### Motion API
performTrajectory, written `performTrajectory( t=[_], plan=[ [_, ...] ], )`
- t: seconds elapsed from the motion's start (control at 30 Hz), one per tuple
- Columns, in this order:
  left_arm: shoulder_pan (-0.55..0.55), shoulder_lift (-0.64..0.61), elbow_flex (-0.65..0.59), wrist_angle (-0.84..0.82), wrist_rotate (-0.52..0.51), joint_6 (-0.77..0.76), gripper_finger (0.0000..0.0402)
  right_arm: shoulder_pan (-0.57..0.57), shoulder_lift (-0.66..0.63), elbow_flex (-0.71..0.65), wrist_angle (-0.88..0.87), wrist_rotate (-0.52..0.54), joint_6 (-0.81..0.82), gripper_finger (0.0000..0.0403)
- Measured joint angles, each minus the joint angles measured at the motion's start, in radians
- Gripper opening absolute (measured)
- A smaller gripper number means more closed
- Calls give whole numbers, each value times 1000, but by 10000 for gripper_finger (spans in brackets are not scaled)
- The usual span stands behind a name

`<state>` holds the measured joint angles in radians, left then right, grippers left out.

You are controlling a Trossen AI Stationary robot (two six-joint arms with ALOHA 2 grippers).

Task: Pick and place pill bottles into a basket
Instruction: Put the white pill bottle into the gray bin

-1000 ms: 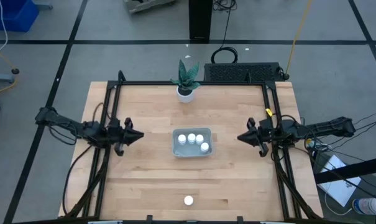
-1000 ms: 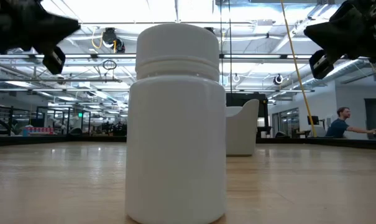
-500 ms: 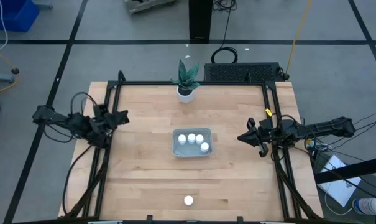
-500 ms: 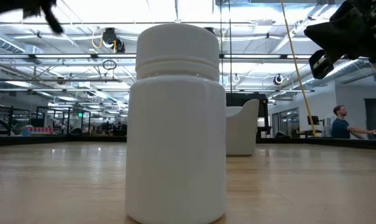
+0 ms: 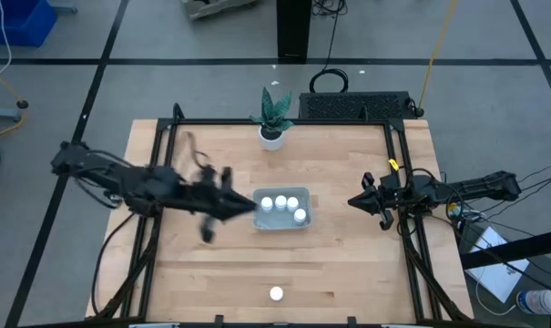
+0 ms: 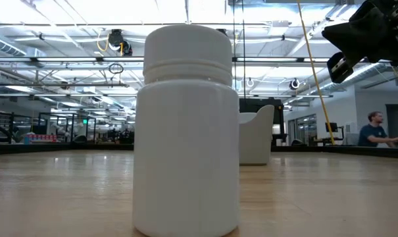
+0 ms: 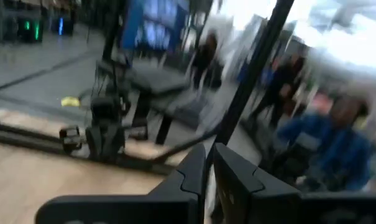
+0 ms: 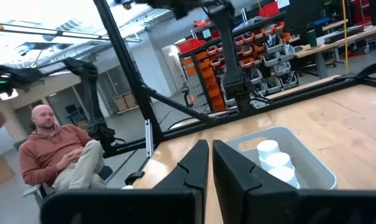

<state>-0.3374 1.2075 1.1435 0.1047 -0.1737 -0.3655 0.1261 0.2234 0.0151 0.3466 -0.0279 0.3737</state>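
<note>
Meanwhile, the left gripper [image 5: 241, 206] has been swung out from the table's left edge, where it was drawn back half a second ago, and is now carried just short of the basket [image 5: 281, 223], on its left rim. Its fingers are seen pressed together in the left wrist view, with only a thin slit between them and nothing held. Four bottles [image 5: 281, 202] are already lying in the basket, just ahead of those jaws. One more bottle [image 5: 276, 293] is left standing on the bare table near the front edge, well apart from both sets of jaws and off to the side of the left arm's reach line; it is the same bottle [image 6: 187, 131] that fills the low view. A sixth bottle is not seen.

The right gripper [image 5: 357, 202] is unmoved at the table's right side, jaws closed and empty, with the basket straight in front of them.

The left arm's advance is judged to be a transit rather than a drop, since nothing is carried; the front bottle is probably what is to be fetched next.
</note>
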Motion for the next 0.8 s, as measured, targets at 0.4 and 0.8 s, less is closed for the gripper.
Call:
performTrajectory(
  t=[0.4,0.8],
  plan=[
    [-10,493,685,-787,-39,-190,37,0,0,0,0,0,0,13],
    [-97,795,909,-1034,29,-345,163,0,0,0,0,0,0,12]
  ],
)
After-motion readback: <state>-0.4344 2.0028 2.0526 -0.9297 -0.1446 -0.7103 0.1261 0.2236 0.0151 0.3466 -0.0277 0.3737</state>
